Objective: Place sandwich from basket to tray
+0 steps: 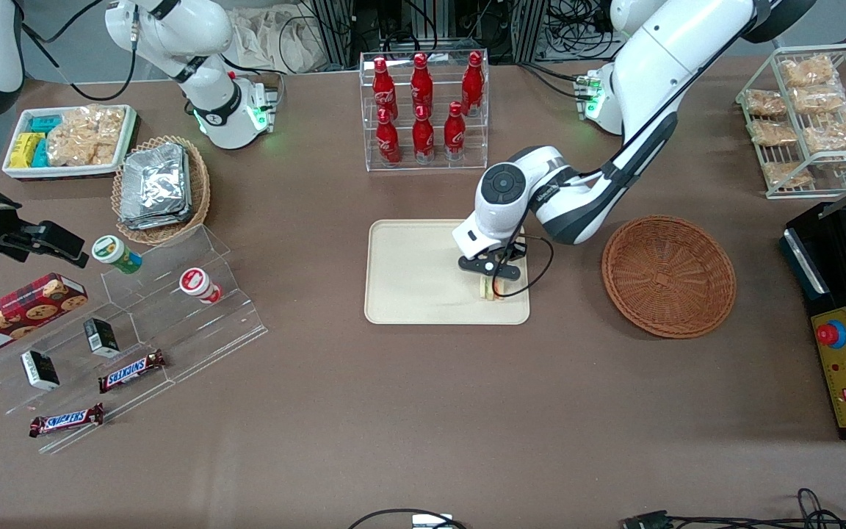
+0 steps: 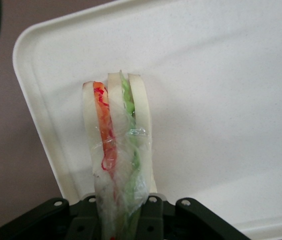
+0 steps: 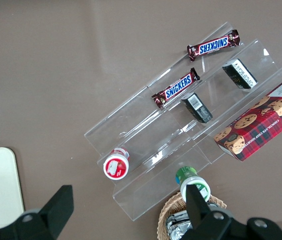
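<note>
The sandwich (image 2: 118,145) is pinched on its edge by the closed gripper (image 1: 491,283), low over the tray (image 1: 408,279), close to the tray's corner. If it is let go there, it could tip over the rim. The basket (image 1: 669,275) sits empty.

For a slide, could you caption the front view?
Left arm's gripper holds the wrapped triangular sandwich over the cream rectangular tray, brown woven basket beside it.
</note>
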Controlling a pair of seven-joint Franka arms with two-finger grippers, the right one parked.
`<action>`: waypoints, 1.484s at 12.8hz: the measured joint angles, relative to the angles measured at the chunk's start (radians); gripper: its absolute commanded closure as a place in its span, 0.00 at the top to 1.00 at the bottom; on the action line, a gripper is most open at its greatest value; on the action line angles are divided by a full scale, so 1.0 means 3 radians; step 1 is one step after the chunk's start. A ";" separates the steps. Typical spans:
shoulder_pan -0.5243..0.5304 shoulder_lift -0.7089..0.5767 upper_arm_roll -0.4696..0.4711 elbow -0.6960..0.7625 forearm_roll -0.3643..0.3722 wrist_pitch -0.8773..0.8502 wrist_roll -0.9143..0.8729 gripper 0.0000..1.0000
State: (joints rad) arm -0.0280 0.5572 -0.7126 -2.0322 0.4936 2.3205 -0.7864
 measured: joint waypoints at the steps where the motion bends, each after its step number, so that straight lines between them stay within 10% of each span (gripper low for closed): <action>1: 0.0000 0.0026 0.0000 0.0000 0.0011 0.0001 -0.0009 0.21; 5: -0.0006 0.0040 0.0000 0.0002 0.0020 0.0004 -0.0077 1.00; 19: 0.0243 -0.0174 0.0015 0.1078 -0.0094 -0.1156 -0.0421 1.00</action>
State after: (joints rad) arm 0.0450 0.5050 -0.7081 -1.7088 0.4653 1.9737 -0.9127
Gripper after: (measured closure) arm 0.000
